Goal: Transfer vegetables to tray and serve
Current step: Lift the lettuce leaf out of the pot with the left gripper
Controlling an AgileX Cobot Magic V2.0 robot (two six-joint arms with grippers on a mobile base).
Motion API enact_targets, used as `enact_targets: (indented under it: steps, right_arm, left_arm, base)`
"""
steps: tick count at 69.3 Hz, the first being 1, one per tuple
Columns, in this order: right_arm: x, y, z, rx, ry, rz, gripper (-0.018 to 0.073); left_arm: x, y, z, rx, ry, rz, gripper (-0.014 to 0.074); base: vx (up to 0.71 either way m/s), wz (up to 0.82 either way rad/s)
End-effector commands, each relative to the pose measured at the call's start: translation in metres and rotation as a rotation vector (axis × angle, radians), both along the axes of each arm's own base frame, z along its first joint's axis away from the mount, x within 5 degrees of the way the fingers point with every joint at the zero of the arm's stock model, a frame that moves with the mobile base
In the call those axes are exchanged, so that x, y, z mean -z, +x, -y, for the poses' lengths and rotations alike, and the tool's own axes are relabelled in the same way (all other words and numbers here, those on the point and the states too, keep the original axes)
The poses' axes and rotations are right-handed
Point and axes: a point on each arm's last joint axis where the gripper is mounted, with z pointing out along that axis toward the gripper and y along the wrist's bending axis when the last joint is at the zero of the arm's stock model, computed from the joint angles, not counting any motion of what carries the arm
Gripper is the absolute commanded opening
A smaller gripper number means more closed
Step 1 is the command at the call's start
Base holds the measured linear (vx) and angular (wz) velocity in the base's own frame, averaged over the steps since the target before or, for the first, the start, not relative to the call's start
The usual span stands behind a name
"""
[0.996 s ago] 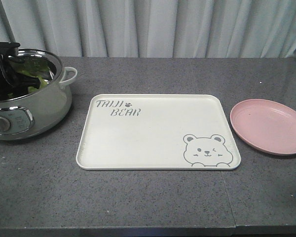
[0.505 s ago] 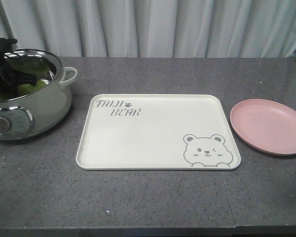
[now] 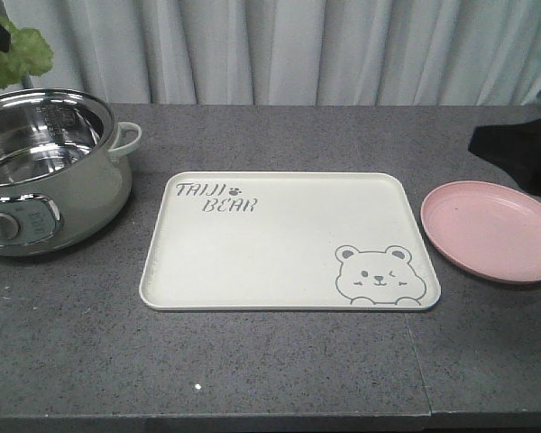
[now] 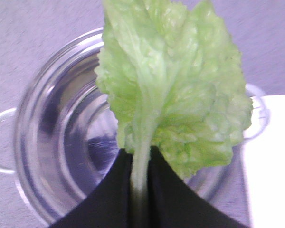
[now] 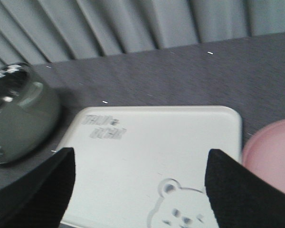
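Green lettuce leaf clamped in left jaws, high left of the tray, not yet laid down; right jaws spread empty.

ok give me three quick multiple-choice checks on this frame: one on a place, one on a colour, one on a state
1. Relative to the pot, the lettuce leaf is:
A. lying inside it
B. held above it by the left hand
C. lying beside it on the counter

2. The round plate is:
A. pink
B. blue
C. cream

3. The right hand is:
A. open, holding nothing
B. shut on a leaf
C. shut on the plate's rim

Answers:
1 B: the left wrist view shows the leaf's stem pinched in the hand, with the pot's steel interior below it.
2 A: the front view shows it plainly pink.
3 A: in the right wrist view its jaws stand wide apart, with only the tray showing between them.
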Motion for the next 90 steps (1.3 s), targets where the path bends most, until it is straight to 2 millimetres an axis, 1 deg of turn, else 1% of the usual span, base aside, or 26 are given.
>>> enact_targets:
  steps: [1,7,12,15,25,26,30,37,45,53,58,70,78,90]
  right_arm:
    - [-0.026,0.003,-0.010,-0.106,0.157,0.160,0.0538]
    - [-0.033,0.009,-0.017,-0.215,0.298,0.238,0.0538]
    - [-0.034,0.014,-0.019,-0.286,0.387,0.274,0.0538]
    - [-0.034,0.019,-0.020,-0.315,0.389,0.267,0.0538]
    - [-0.026,0.035,-0.022,-0.399,0.426,0.225,0.0538]
    - [-0.021,0.047,-0.021,-0.398,0.435,0.201,0.0538]
    - [-0.020,0.051,-0.021,-0.402,0.437,0.197,0.0538]
    - [-0.021,0.055,-0.020,-0.406,0.436,0.200,0.0538]
    - [-0.020,0.062,-0.019,-0.389,0.427,0.200,0.0538]
    - [-0.013,0.069,-0.017,-0.377,0.430,0.179,0.0538]
    - [-0.008,0.073,-0.017,-0.375,0.436,0.163,0.0538]
    - [0.004,0.084,-0.016,-0.371,0.449,0.124,0.0538]
    - [0.005,0.085,-0.015,-0.368,0.449,0.120,0.0538]
    - [0.005,0.085,-0.015,-0.369,0.448,0.123,0.0538]
  left_arm:
    - [-0.044,-0.027,0.016,0.054,-0.131,0.174,-0.0007]
    - [-0.050,-0.032,0.027,0.134,-0.236,0.196,-0.0007]
    - [-0.054,-0.033,0.040,0.212,-0.353,0.204,-0.0007]
    - [-0.057,-0.034,0.049,0.269,-0.394,0.214,-0.0007]
    - [-0.060,-0.039,0.080,0.395,-0.431,0.226,-0.0007]
    - [-0.055,-0.043,0.116,0.499,-0.427,0.220,-0.0007]
    - [-0.048,-0.043,0.132,0.526,-0.438,0.214,-0.0007]
    - [-0.030,-0.042,0.159,0.578,-0.433,0.216,-0.0007]
    - [-0.008,-0.041,0.182,0.605,-0.430,0.217,-0.0007]
    - [0.007,-0.042,0.199,0.621,-0.426,0.226,-0.0007]
    - [0.011,-0.044,0.207,0.627,-0.435,0.232,-0.0007]
    - [0.008,-0.052,0.224,0.671,-0.432,0.272,-0.0007]
    - [0.008,-0.055,0.231,0.689,-0.435,0.282,-0.0007]
    - [0.007,-0.058,0.234,0.696,-0.439,0.285,-0.0007]
  base:
    - [0.00,0.00]
    - [0.00,0.00]
    - [0.00,0.00]
    - [0.00,0.00]
    - [0.00,0.00]
    - [0.00,0.00]
    - [0.00,0.00]
    - [0.00,0.00]
    - [0.00,0.00]
    - [0.00,0.00]
    - [0.00,0.00]
    - [0.00,0.00]
    - [0.00,0.00]
    - [0.00,0.00]
